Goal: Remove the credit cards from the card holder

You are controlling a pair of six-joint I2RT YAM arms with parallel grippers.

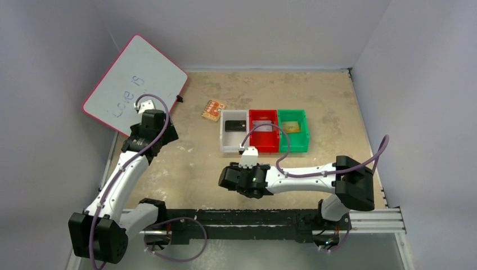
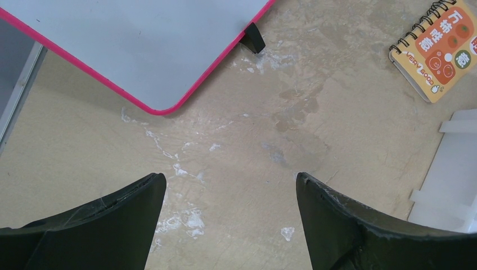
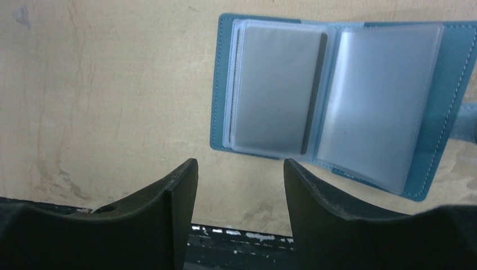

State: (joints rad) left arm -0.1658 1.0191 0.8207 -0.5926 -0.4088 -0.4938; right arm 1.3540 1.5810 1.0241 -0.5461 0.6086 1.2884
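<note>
The card holder [image 3: 450, 101] lies open on the table in the right wrist view, blue-edged, its clear sleeves spread. A grey credit card [image 3: 275, 90] sits in the left sleeve; the right sleeve looks blank. My right gripper [image 3: 241, 164] hovers just short of the holder's near edge, open, with nothing between its fingers. In the top view the right gripper [image 1: 228, 179] covers the holder. A black card [image 1: 235, 126], a silver card [image 1: 262, 126] and a gold card [image 1: 291, 127] lie in the bins. My left gripper [image 2: 230, 180] stands open over bare table by the whiteboard.
White bin [image 1: 225, 140], red bin [image 1: 264, 143] and green bin [image 1: 304, 140] stand in a row mid-table. A pink-edged whiteboard [image 1: 135, 84] leans at the back left. An orange spiral notepad [image 1: 214, 109] lies beside the bins. The black front rail [image 3: 242, 239] is just below the right fingers.
</note>
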